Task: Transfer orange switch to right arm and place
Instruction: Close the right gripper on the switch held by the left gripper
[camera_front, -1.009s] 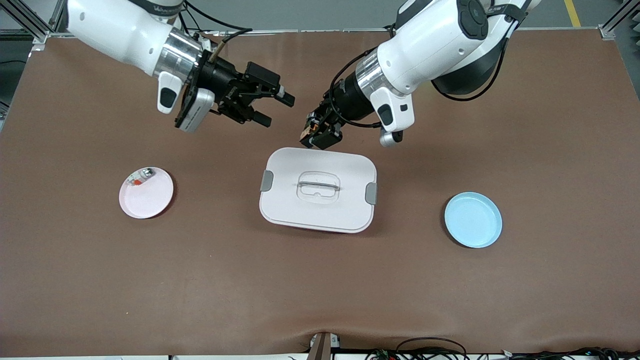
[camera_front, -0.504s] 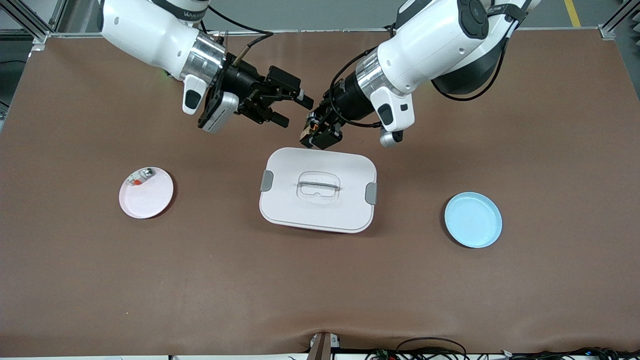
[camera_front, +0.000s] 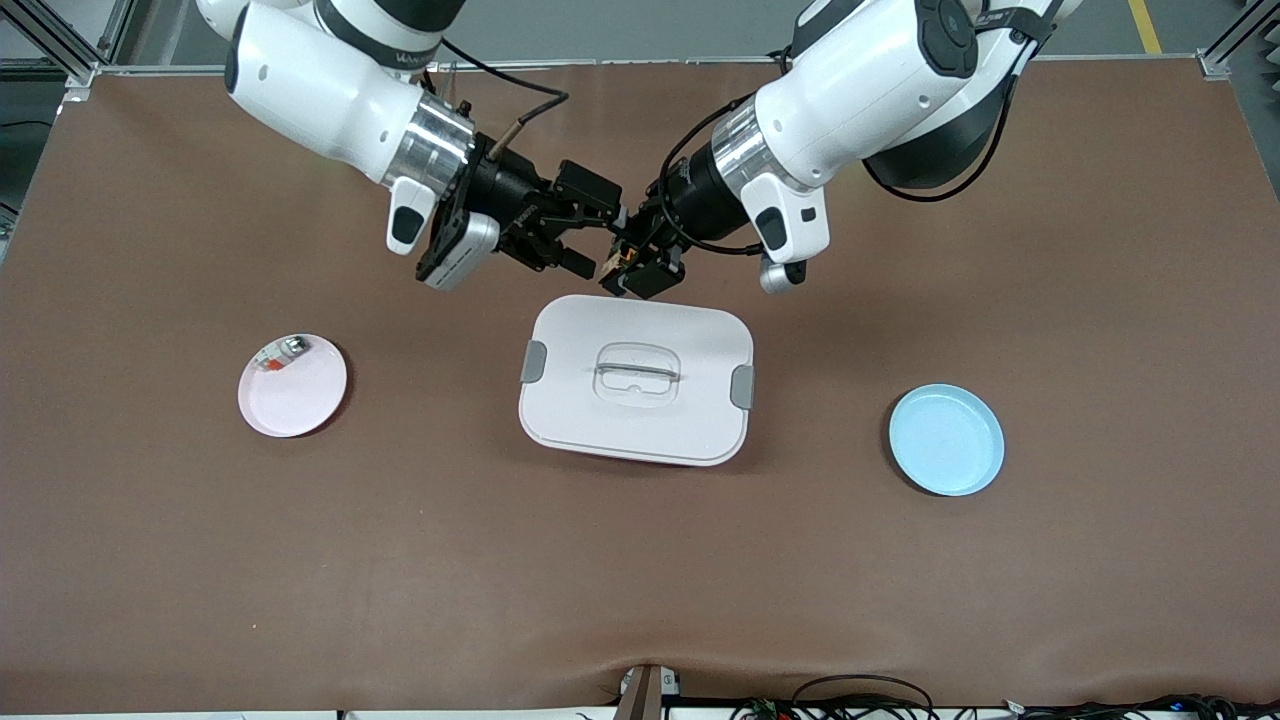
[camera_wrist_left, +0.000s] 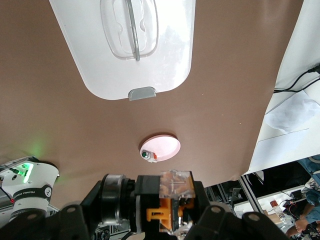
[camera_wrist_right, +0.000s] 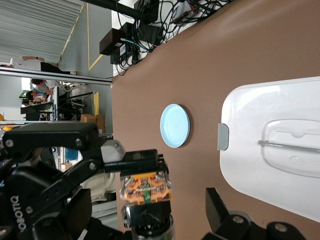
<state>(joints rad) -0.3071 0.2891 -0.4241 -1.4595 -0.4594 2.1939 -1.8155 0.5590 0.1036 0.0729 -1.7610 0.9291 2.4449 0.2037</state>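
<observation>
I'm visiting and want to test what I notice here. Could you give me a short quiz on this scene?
1. True or false: the left end effector is shut on the orange switch.
2. What lies on the pink plate? A) nothing B) a small clear piece with a red bit C) a spoon
3. Fill in: the right end effector is ____, its fingers either side of the switch, above the table just past the white lidded box.

Key: 1 true. 2 B, the small clear piece. 3 open. The blue plate sits toward the left arm's end.
</observation>
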